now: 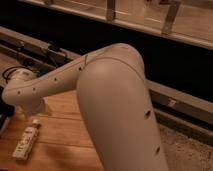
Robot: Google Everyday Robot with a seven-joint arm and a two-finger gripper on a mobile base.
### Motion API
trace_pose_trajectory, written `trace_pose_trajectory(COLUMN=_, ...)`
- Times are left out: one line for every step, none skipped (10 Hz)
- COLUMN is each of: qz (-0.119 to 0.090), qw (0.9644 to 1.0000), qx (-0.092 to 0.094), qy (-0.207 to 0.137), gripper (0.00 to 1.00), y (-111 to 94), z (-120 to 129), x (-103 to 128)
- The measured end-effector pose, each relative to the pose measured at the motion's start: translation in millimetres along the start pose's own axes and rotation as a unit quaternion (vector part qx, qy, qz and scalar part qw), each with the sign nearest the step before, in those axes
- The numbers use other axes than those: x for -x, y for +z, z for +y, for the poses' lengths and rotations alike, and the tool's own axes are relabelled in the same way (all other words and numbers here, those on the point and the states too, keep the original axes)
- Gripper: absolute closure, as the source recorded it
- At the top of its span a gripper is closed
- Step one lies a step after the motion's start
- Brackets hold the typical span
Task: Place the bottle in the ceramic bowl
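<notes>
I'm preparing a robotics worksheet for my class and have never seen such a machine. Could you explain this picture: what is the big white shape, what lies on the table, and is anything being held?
The big white shape is a robot arm. Its bent elbow fills the foreground, and it reaches away to the left. There is only one picture, taken by one camera close to the arm. The gripper, its two-finger hand, is at the arm's end by the left edge; it shows only dimly, part open and holding nothing. On the wooden table the bottle lies flat, apart from the arm. The ceramic bowl is not in view.
</notes>
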Motion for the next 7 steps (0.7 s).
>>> trace_pose_trajectory(qz=0.01, qw=0.9999, qx=0.011, qy=-0.003, gripper=0.35, y=10.0, z=17.0, x=-3.1)
trace_pose_trajectory(qz=0.014, qw=0.9998, qx=0.015, qy=-0.006, gripper=0.35, y=12.7, z=24.3, x=-5.4)
trace_pose_trajectory(qz=0.013, qw=0.9998, qx=0.014, qy=-0.006, gripper=0.35, y=12.4, z=22.2, x=-4.2)
trace_pose_trajectory(qz=0.011, qw=0.9998, qx=0.013, qy=-0.005, gripper=0.35, y=12.1, z=19.2, x=-2.0)
trace_pose_trajectory(qz=0.012, qw=0.9998, qx=0.013, qy=-0.006, gripper=0.35, y=12.4, z=20.8, x=-3.2)
trace_pose_trajectory(qz=0.014, qw=0.9998, qx=0.014, qy=-0.008, gripper=0.35, y=12.3, z=21.3, x=-4.4)
trace_pose_trajectory(qz=0.015, qw=0.9996, qx=0.017, qy=-0.015, gripper=0.35, y=12.5, z=18.9, x=-3.5)
